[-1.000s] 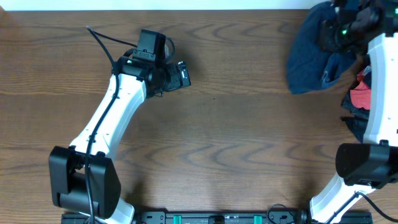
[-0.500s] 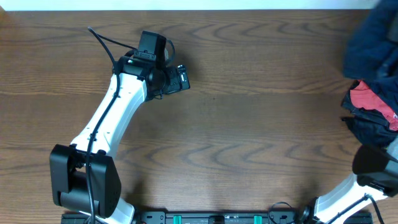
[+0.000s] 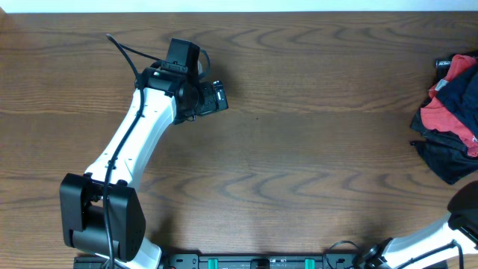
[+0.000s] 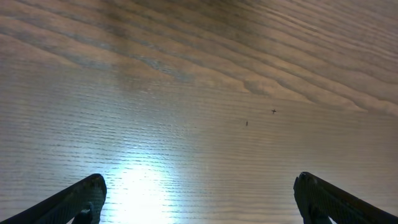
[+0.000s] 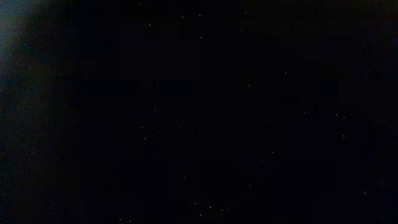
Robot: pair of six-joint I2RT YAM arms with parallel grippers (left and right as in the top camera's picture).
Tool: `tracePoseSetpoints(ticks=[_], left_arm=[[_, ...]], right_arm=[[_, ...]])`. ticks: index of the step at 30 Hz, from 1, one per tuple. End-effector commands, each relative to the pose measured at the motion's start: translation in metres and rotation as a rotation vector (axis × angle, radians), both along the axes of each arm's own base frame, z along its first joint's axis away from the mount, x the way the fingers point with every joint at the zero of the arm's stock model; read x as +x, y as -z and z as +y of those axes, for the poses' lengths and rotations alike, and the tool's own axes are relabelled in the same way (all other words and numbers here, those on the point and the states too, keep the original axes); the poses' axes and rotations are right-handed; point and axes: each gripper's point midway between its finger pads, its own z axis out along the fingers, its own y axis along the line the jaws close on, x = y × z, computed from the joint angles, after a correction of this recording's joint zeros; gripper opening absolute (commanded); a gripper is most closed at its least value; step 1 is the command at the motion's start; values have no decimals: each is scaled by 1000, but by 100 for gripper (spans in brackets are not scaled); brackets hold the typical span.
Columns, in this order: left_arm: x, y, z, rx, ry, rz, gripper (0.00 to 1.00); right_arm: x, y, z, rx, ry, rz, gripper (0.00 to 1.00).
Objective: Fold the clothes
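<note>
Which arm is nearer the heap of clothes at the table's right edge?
Right. The right arm shows only its lower part, just below the heap; its gripper is outside the overhead view. The left gripper is far to the heap's left, open above the table.

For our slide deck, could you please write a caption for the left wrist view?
Left fingers wide open above the wood-grain table, nothing between them.

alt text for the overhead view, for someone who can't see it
Seen from above, the left arm stretches over a brown wooden table, with the left gripper above its upper left part. A pile of red and dark clothes lies at the right edge. Only the right arm's lower part shows, bottom right.
</note>
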Motion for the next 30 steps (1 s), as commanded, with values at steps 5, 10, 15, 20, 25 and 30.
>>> tracePoseSetpoints(ticks=[5,10,15,20,25,30], left_arm=[[-3,0,-10,-45,30,16,98],[-6,-2,-16,-72,55,19,98],[-10,-1,-25,-60,122,7,98],[-12,-3,-39,-58,174,-14,98],[-12,-3,-48,-61,198,-27,98],[-14,4,-51,-56,208,-8,98]], right_arm=[[20,-35,38,328,-420,-410,1],[11,-37,17,523,-491,-599,1],[5,-13,-11,562,-463,-627,1],[8,5,-16,547,-474,-608,1],[10,23,-25,524,-454,-560,1],[9,25,-28,474,-470,-555,1]])
